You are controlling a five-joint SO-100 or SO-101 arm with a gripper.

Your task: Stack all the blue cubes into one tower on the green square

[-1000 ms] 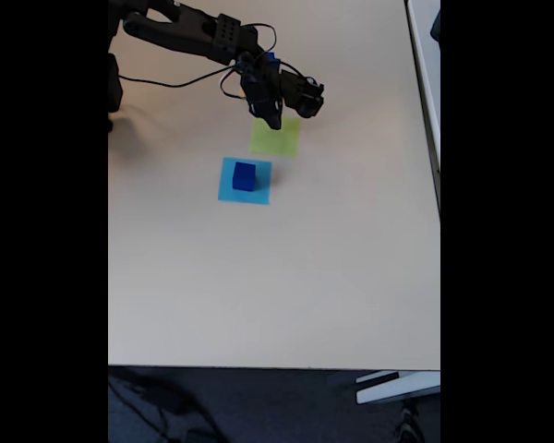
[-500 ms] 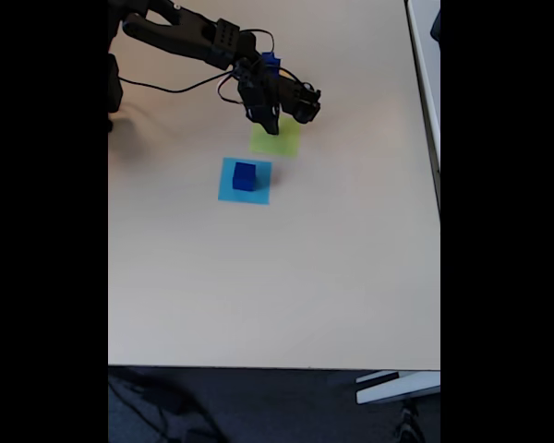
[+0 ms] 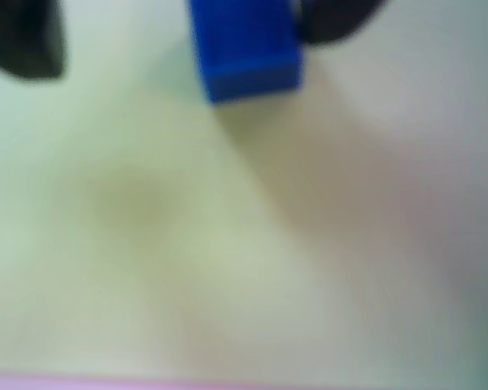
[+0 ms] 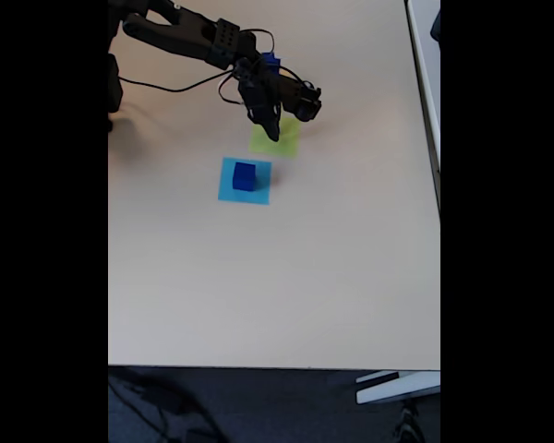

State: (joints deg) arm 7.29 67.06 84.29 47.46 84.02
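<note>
**Arm over the green patch, one blue cube at the fingers**

Nearest to us in the fixed view, beyond the table's [image 4: 277, 295] front edge, a wide stretch of its pale top lies bare. Farther in, left of centre, we see a light-blue square [image 4: 245, 180] lying flat, and on it sits a blue cube [image 4: 246, 175], upright and roughly in the middle of the patch.

Just beyond that and a little to the right lies the green square [image 4: 282, 140]. Its far left part is covered by the gripper [image 4: 271, 131], which points down onto it. The black arm [image 4: 189, 37] reaches in from the far left corner, with a cable [image 4: 180, 85] looping under it.

In the wrist view we look down on a blurred yellow-green surface [image 3: 187, 244], which we take for the green square close up. At the top edge a second blue cube [image 3: 244, 45] shows between two dark fingers [image 3: 24, 36]. The right finger lies against the cube's right side, while the left one stands well off from it, with a clear gap. So the hand is parted a little, and we cannot tell whether it has any real hold on the cube or whether the cube rests on the patch.
</note>
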